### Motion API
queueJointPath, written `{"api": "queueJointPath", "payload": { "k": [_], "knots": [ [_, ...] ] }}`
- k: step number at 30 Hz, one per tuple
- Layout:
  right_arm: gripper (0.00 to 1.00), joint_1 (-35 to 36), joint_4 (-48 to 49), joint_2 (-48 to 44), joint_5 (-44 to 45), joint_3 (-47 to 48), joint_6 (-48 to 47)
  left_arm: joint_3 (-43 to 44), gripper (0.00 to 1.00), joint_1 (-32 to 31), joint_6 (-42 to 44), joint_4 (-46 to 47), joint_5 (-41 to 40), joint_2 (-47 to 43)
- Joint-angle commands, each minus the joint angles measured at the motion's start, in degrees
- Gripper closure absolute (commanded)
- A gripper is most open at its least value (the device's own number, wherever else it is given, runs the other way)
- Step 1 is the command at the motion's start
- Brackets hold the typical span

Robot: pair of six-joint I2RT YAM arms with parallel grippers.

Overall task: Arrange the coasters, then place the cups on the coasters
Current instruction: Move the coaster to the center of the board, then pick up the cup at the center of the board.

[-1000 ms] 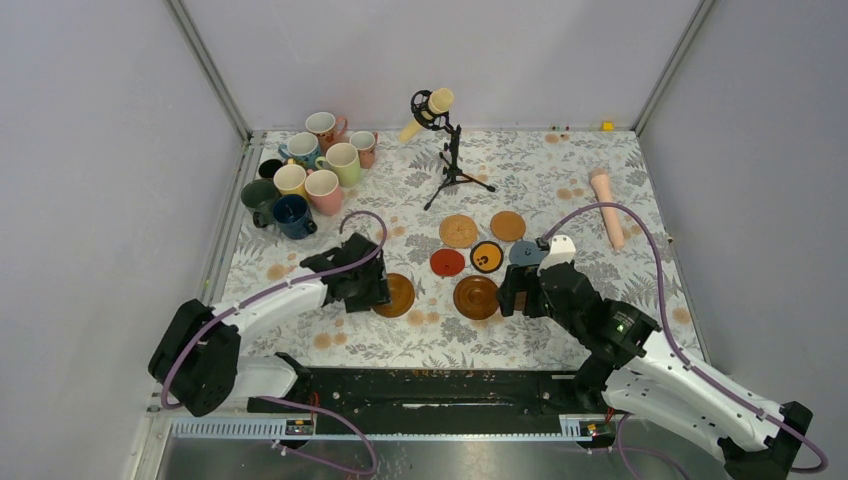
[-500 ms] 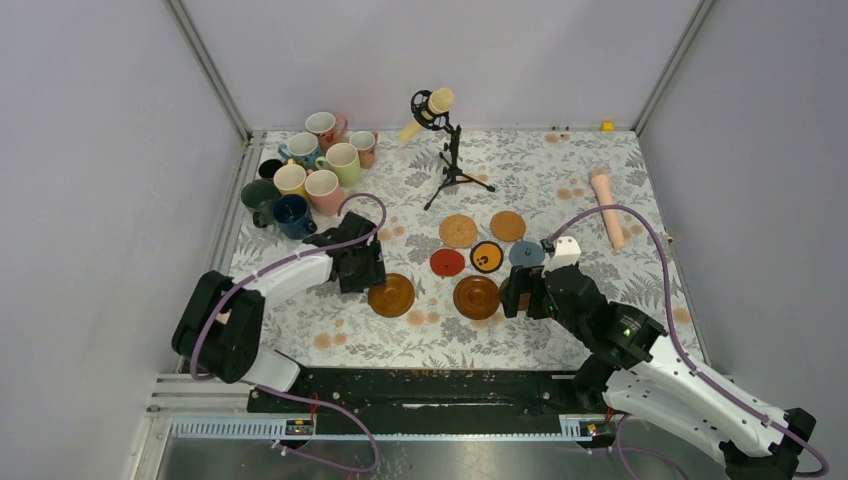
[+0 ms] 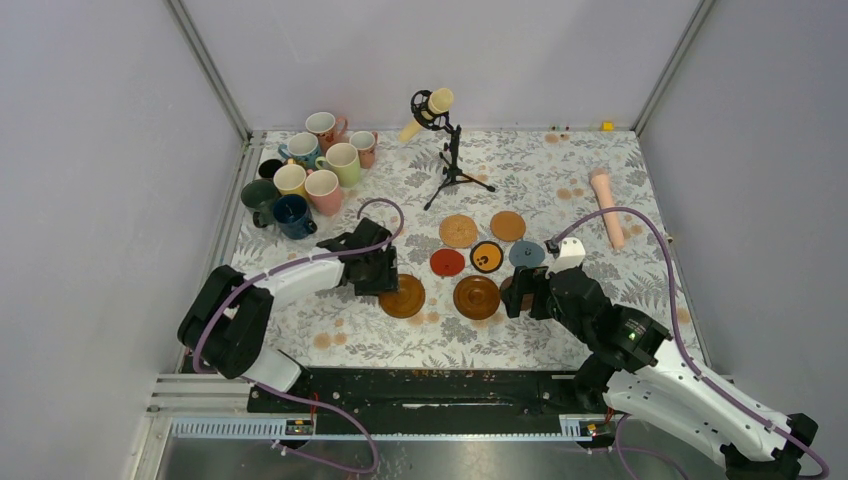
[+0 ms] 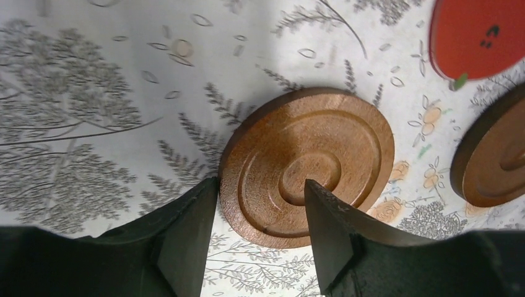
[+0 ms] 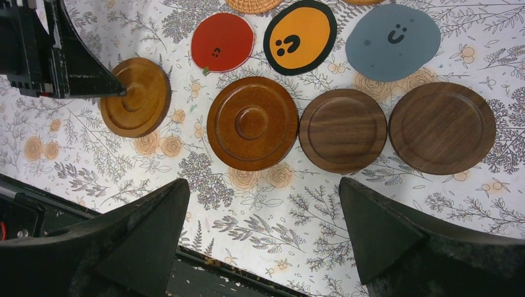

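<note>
**Left arm at a wooden coaster; 9 mugs bunched in the far corner**

The left arm stretches forward and to its right, low over the flowered tablecloth (image 3: 560, 165). The left gripper (image 4: 260, 185) has its jaws partly apart. 1 finger sits at the rim of a ringed brown coaster (image 4: 308, 166) and the other lies over its top, so the disc is not clamped. Whether either finger touches it I cannot tell. The right arm is bent up over the right end of the near row. The right gripper (image 5: 263, 185) hangs above the discs with its jaws spread wide, holding nothing.

There are 9 coasters in all. 4 wooden ones lie in a near row: the ringed brown coaster, a knobbed brown coaster (image 5: 252, 122), and 2 dark wooden coasters (image 5: 342, 130) just beside each other. Behind them lie 1 red coaster (image 5: 222, 41), 1 black-rimmed orange coaster (image 5: 300, 36) and 1 grey-blue coaster (image 5: 392, 42). Farther back are 2 cork coasters (image 3: 458, 231).

9 mugs (image 3: 323, 190) stand upright, bunched in the far left corner, well apart from the coasters. What is in them cannot be told.
</note>
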Motion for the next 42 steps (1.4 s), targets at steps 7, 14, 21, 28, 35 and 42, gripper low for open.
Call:
{"api": "queueJointPath", "payload": {
  "k": [7, 14, 21, 28, 35, 42],
  "knots": [
    [0.01, -0.26, -0.09, -0.67, 1.83, -0.24, -0.03, -2.51, 0.47, -5.81, -1.41, 6.16, 3.19, 1.12],
    [0.01, -0.27, 0.20, 0.63, 1.29, -0.11, 0.08, -0.80, 0.47, -9.98, -2.22, 7.82, 2.98, 3.21],
    [0.01, -0.26, 0.17, -0.08, 1.56, -0.22, 0.08, -1.78, 0.48, -11.31, -3.76, 7.10, 2.40, 3.18],
    [0.01, -0.25, 0.22, 0.12, 1.57, -0.23, 0.08, -2.43, 0.48, -12.44, -4.80, 7.19, 2.57, 2.07],
    [0.01, -0.24, -1.13, -1.52, 4.61, -0.49, 1.34, -2.88, 0.47, -13.98, -6.93, 5.78, 2.27, 0.21],
    [0.01, -0.26, -1.64, -4.72, 7.39, -1.65, 3.94, -0.93, 0.42, -13.96, -8.29, -0.80, -8.64, -7.27]
  ]
}}
